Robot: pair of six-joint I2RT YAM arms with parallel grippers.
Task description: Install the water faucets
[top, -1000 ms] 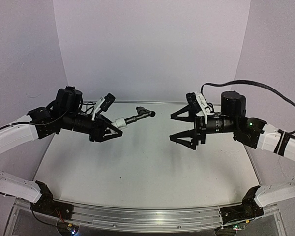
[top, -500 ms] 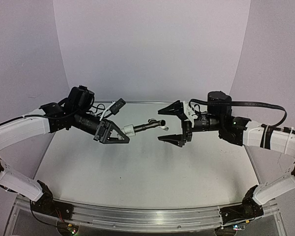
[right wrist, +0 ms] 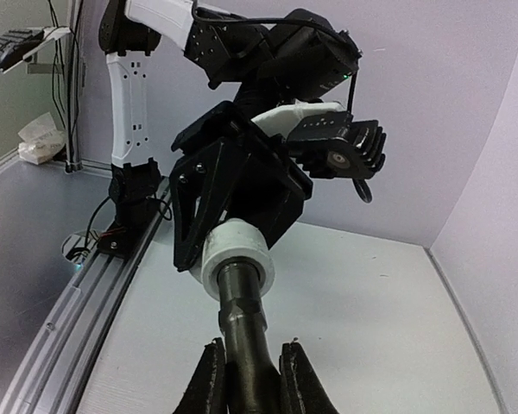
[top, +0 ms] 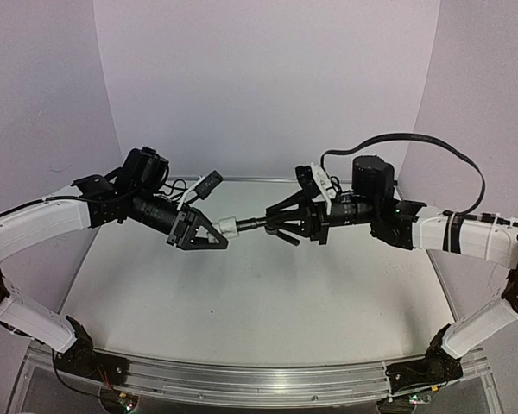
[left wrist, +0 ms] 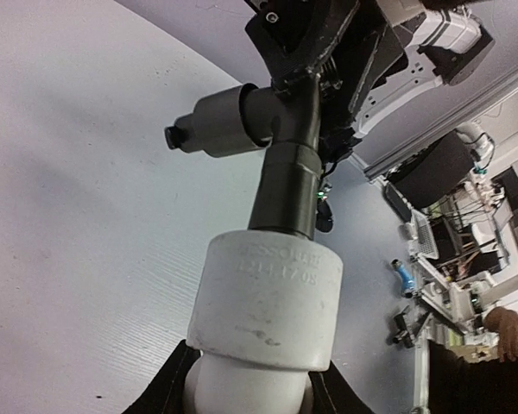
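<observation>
The water faucet [top: 252, 224], a dark grey metal tap, hangs level in the air between both arms above the table [top: 242, 302]. Its stem sits in a white plastic fitting [top: 228, 226]. My left gripper [top: 214, 230] is shut on that white fitting [left wrist: 268, 297], and the faucet [left wrist: 287, 172] juts away from it with a side stub pointing left. My right gripper [top: 281, 226] is shut on the faucet's far end. In the right wrist view its fingers [right wrist: 211, 379] press both sides of the dark faucet body [right wrist: 246, 332], with the fitting [right wrist: 235, 254] and left gripper [right wrist: 233, 190] beyond.
An aluminium rail [top: 242, 379] runs along the near table edge by the arm bases. Pale walls close in the back and sides. A black cable [top: 432, 142] loops above the right arm. Small bits of clutter [left wrist: 401, 280] lie past the table in the left wrist view.
My right gripper has moved left to the faucet's free end and shut on it; it was open a second ago. The left arm shifted slightly right and lower, still holding the fitting.
</observation>
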